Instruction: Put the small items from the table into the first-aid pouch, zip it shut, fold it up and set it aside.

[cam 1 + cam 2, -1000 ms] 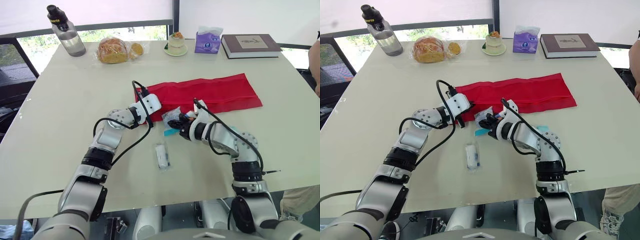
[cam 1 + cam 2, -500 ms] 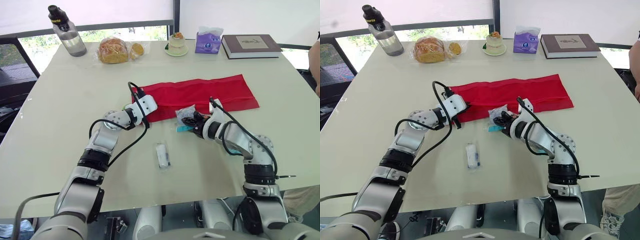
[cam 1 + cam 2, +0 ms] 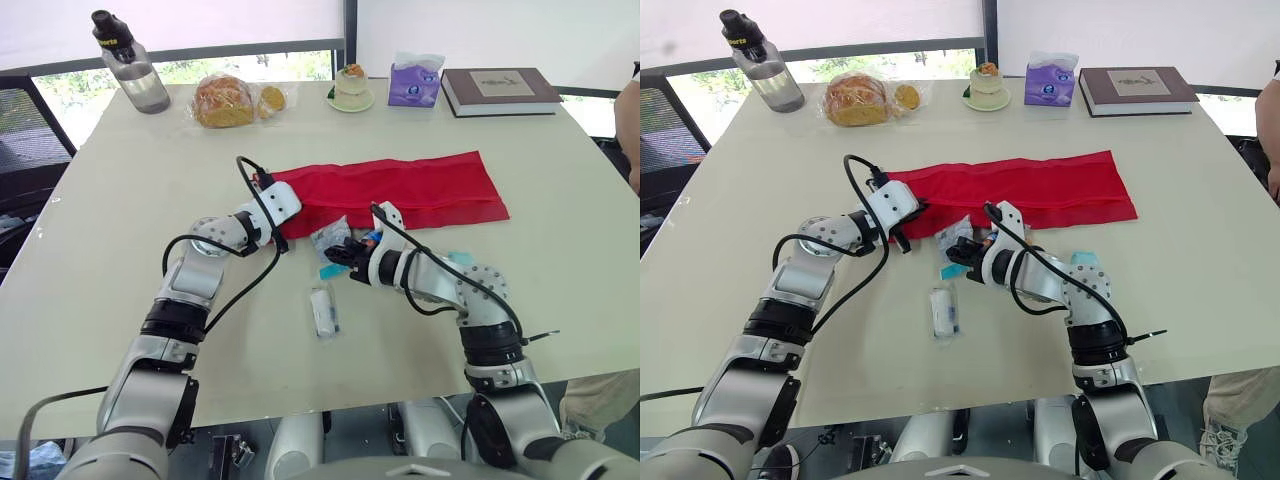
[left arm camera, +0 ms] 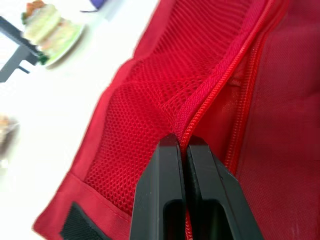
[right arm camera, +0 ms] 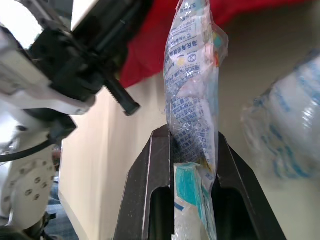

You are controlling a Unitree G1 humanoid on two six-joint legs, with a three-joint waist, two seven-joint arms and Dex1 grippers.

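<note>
The red first-aid pouch (image 3: 400, 190) lies unfolded flat across the table's middle. My left gripper (image 3: 288, 218) is at its left end, shut on the edge beside the zipper (image 4: 210, 105), where the mesh lining shows. My right gripper (image 3: 342, 254) is just in front of that end, shut on a clear packet of small supplies (image 5: 192, 100), which hangs near the pouch edge. Another small wrapped packet (image 3: 322, 310) lies on the table nearer to me. A teal-and-clear packet (image 3: 1085, 261) rests by my right forearm.
Along the far edge stand a water bottle (image 3: 130, 65), bagged bread (image 3: 228, 100), a small cake on a plate (image 3: 352, 88), a purple tissue pack (image 3: 415, 82) and a book (image 3: 500, 90). A person (image 3: 630, 130) is at the right edge.
My right gripper has moved slightly left with the clear packet, still near the pouch's left end. My left gripper has drawn the pouch's left end slightly leftward.
</note>
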